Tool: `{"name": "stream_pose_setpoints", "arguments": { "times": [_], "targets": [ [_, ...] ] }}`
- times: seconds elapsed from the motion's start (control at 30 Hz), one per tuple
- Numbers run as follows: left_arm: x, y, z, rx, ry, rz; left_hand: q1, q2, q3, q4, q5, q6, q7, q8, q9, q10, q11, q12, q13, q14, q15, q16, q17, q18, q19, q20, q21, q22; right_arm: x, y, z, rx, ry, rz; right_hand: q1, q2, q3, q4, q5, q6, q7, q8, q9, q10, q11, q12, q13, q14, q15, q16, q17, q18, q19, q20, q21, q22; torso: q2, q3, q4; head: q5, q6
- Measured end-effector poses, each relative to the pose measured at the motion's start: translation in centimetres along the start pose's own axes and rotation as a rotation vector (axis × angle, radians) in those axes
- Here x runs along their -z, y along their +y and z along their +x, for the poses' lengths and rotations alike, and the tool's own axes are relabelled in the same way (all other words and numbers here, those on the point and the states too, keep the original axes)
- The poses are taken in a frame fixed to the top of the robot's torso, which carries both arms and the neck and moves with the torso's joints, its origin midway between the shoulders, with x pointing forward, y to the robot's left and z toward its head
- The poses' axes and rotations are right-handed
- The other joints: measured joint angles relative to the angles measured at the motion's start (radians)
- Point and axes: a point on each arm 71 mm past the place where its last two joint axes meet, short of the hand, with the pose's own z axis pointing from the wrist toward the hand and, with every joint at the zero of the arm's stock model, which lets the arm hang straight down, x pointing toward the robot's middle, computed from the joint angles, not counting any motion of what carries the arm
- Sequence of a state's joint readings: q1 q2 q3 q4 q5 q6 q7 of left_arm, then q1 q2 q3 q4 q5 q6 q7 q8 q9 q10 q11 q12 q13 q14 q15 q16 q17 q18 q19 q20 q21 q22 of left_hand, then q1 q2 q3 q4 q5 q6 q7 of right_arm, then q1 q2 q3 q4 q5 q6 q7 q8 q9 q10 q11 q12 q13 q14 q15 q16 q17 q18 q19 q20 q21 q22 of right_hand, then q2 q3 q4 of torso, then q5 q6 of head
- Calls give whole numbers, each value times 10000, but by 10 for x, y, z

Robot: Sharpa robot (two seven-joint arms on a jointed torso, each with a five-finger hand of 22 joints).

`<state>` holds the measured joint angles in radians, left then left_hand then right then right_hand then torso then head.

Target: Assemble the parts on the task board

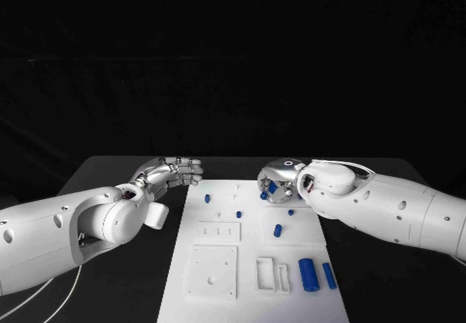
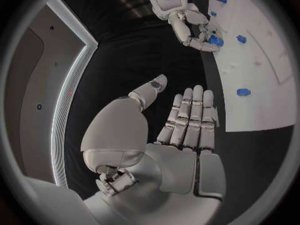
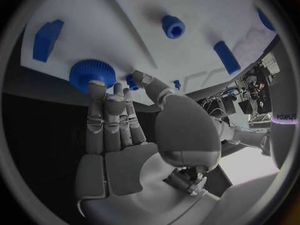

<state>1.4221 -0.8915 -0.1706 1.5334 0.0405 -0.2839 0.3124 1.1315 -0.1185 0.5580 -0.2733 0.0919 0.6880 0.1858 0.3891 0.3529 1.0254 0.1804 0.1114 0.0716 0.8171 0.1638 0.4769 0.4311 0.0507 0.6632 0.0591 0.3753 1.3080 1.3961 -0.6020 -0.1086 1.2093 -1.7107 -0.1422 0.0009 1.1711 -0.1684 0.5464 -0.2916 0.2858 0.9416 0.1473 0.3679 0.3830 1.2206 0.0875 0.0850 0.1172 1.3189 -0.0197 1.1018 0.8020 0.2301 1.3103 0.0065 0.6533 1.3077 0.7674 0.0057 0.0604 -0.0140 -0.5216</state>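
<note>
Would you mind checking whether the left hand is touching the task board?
Apart. In the left wrist view, the left hand is open, with black table between its fingers and the task board.

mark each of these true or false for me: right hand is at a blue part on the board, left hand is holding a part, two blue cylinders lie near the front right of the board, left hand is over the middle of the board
1. The right hand is at a blue part on the task board. True: its fingertips reach a round ridged blue piece in the right wrist view.
2. The left hand is holding a part. False: its palm and fingers are bare.
3. Two blue cylinders lie near the board's front right. True.
4. The left hand is over the middle of the board. False: it is beside the board's far left corner, over the black table.
</note>
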Motion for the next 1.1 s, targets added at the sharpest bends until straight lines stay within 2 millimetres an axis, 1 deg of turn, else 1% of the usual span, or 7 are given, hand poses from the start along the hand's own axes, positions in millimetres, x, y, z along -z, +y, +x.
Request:
{"name": "stream_pose_setpoints", "arguments": {
  "times": [0.17,0.33,0.47,0.9,0.97,1.0,1.1],
  "targets": [
    [0,0,-1,-9,-25,-1,0,0,0,0,0,0,0,0,-1,0,0,0,0,0,0,0,0,-43,0,0,0,0,0,2,-1,-18,16,-56,0,0,0,0,0,0,1,0,15,1,-2,0,16,1,-3,0,-29,0,8,-8,48,0,45,7,-1,1,36],
    [0,0,-3,-19,-56,-6,0,0,0,0,0,0,0,0,-1,0,0,0,0,0,0,0,-9,-46,0,0,0,-1,1,3,-1,-31,54,-86,-39,39,0,0,0,0,1,0,27,37,-38,4,27,17,-19,39,-49,-1,26,4,121,0,37,-28,97,-101,10],
    [0,0,-4,-26,-81,-14,0,0,0,0,0,0,0,0,-2,0,0,0,1,0,0,0,-9,-48,0,0,0,-1,1,4,0,-44,72,-114,-39,39,0,0,0,0,2,0,27,37,-38,4,26,19,-20,39,-52,-1,27,4,121,-1,42,-37,130,-114,17],
    [-1,0,-5,-38,-101,-65,0,0,0,0,0,0,0,0,5,0,0,0,-9,-37,-37,0,-19,-50,0,0,0,-2,0,6,-4,-114,5,-165,-188,3,-1,0,-13,-1,1,0,48,57,-58,-4,63,54,-52,62,-87,-2,-7,-37,247,-1,107,-34,141,-115,101],
    [-1,1,-5,-38,-101,-73,0,0,0,0,0,0,0,0,5,0,0,0,-8,-36,-37,0,-19,-50,0,0,0,-1,1,6,-4,-113,-10,-163,-182,25,67,3,-226,38,-39,0,101,183,-105,-31,114,63,-76,90,-113,-2,3,-66,341,-1,116,-35,138,-115,108],
    [-1,1,-5,-39,-102,-77,0,0,0,0,0,0,0,0,5,0,0,0,-8,-37,-37,0,-19,-51,0,0,0,-2,1,6,-4,-112,-20,-158,-114,93,194,9,-467,82,-82,37,124,243,-164,4,157,67,-96,132,-127,-138,18,-146,402,-1,121,-33,137,-116,117],
    [-1,1,-6,-41,-108,-88,0,0,0,0,0,0,0,0,5,0,0,0,-8,-36,-37,0,-19,-51,0,0,0,-2,1,6,-5,-97,-63,-143,-42,165,698,42,-1105,208,-137,65,201,400,-251,38,237,58,-107,206,-171,-153,23,-177,584,-1,132,-30,131,-121,135]
  ]
}}
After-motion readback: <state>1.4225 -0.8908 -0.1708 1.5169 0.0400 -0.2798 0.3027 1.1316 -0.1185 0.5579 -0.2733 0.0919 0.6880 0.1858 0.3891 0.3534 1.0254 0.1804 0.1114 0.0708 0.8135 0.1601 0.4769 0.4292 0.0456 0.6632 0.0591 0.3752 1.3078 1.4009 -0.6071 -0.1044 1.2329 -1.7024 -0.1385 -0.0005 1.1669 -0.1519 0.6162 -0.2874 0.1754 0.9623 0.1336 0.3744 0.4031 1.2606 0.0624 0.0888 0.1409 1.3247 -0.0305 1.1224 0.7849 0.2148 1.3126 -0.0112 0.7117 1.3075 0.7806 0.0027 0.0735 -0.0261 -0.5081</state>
